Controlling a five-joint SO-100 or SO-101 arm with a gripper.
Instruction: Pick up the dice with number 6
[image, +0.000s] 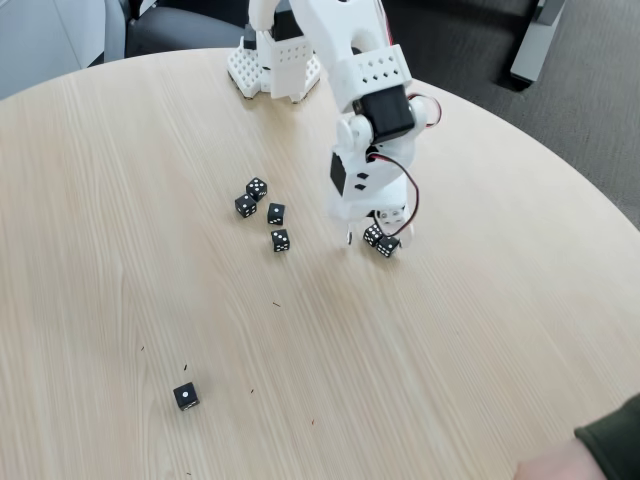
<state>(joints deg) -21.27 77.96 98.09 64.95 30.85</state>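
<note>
My white gripper (378, 238) reaches down to the table right of centre. Its jaws stand open around two small black dice that touch each other. The die nearer the arm (372, 234) is partly hidden by the fingers, and the other die (388, 247) pokes out toward the front. One fingertip (349, 239) touches down just left of this pair. The pips are too small to count, so I cannot tell which one is the dice with number 6.
Several more black dice (257, 188) cluster to the left of the gripper. A lone die (185, 396) showing one pip lies near the front left. The arm's white base (272, 68) stands at the far edge. A person's hand and dark sleeve (600, 450) enter at bottom right.
</note>
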